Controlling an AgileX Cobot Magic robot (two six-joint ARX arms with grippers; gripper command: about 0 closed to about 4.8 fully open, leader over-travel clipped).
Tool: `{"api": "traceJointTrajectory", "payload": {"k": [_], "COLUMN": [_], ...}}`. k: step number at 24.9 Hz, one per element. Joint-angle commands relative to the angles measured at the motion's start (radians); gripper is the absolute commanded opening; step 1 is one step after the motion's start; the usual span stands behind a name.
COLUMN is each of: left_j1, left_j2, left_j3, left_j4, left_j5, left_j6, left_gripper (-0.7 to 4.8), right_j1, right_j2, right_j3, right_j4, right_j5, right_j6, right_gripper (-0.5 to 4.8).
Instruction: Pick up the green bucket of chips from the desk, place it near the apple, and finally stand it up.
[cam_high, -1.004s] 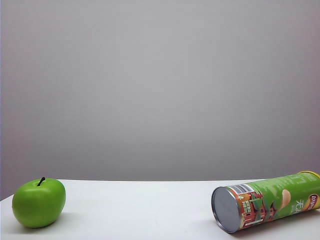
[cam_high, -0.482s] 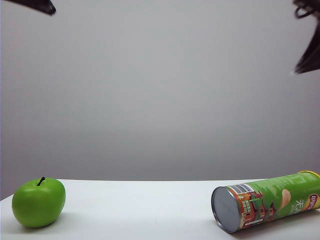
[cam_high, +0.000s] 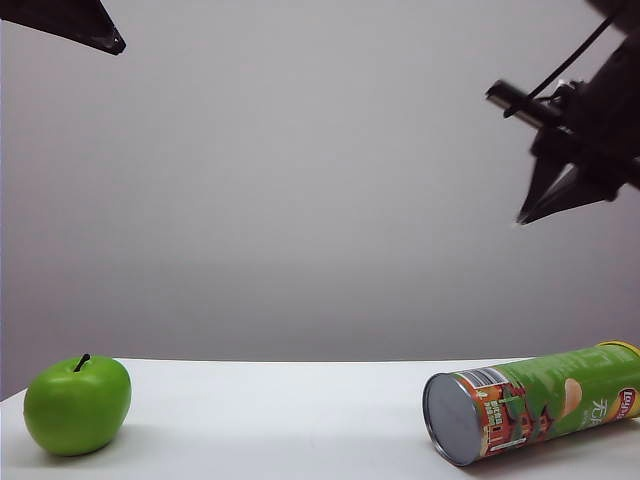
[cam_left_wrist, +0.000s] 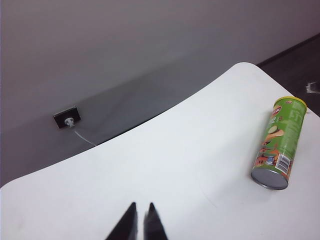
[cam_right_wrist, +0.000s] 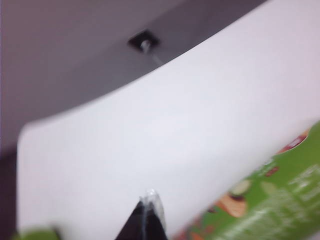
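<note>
Nothing of the task is done yet, judging by how things lie. At the far left of the desk (cam_high: 300, 410) the apple (cam_high: 78, 405) sits upright and alone, with bare white surface beside it. High above it, at the top-left corner of the exterior view, the left hand (cam_left_wrist: 139, 216) hangs well clear of everything; its wrist view shows the two fingertips a narrow slit apart and holding nothing. Far to the right the green bucket of chips (cam_high: 535, 400) lies on its side near the desk's edge, silver base toward the apple, yellow lid pointing away — well apart from the fruit. Above it the right hand (cam_right_wrist: 148, 212) hovers in the air, clenched and empty, not touching the can. All three steps remain — pick up, carry over, stand upright.
</note>
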Motion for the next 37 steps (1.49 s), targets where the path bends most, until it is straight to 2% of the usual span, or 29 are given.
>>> {"api": "traceJointTrajectory", "payload": {"k": [1, 2, 4, 5, 6, 7, 8, 25, 29, 37], "left_j1": [-0.006, -0.006, -0.006, -0.006, -0.006, -0.006, -0.006, -0.016, -0.016, -0.016], "left_j2": [-0.002, -0.002, -0.002, -0.002, -0.002, -0.002, -0.002, -0.002, -0.002, -0.002], "left_j3": [0.002, 0.002, 0.002, 0.002, 0.002, 0.002, 0.002, 0.002, 0.002, 0.002], "left_j4": [0.016, 0.016, 0.015, 0.015, 0.015, 0.014, 0.011, -0.041, -0.041, -0.042], "left_j5": [0.001, 0.001, 0.001, 0.001, 0.001, 0.001, 0.002, 0.0, 0.0, 0.0], "left_j6": [0.002, 0.0, -0.001, -0.003, -0.008, -0.008, -0.008, -0.029, -0.029, -0.026], "left_gripper": [0.26, 0.26, 0.26, 0.26, 0.26, 0.26, 0.26, 0.27, 0.26, 0.26], "right_j1": [0.051, 0.052, 0.053, 0.053, 0.056, 0.058, 0.058, 0.05, 0.063, -0.037], "right_j2": [0.01, 0.015, 0.026, 0.03, 0.038, 0.044, 0.051, 0.22, 0.26, 0.292], "right_j3": [0.008, 0.009, 0.022, 0.03, 0.037, 0.043, 0.045, 0.044, 0.044, 0.044], "right_j4": [0.029, 0.003, -0.087, -0.132, -0.168, -0.203, -0.216, -0.175, -0.156, -0.148], "right_j5": [0.197, 0.208, 0.219, 0.229, 0.242, 0.251, 0.259, 0.173, 0.164, 0.18], "right_j6": [0.381, 0.442, 0.537, 0.549, 0.551, 0.55, 0.552, 0.561, 0.613, 0.603], "right_gripper": [1.29, 1.68, 2.09, 2.47, 3.13, 4.66, 4.79, 4.79, 4.79, 4.79]}}
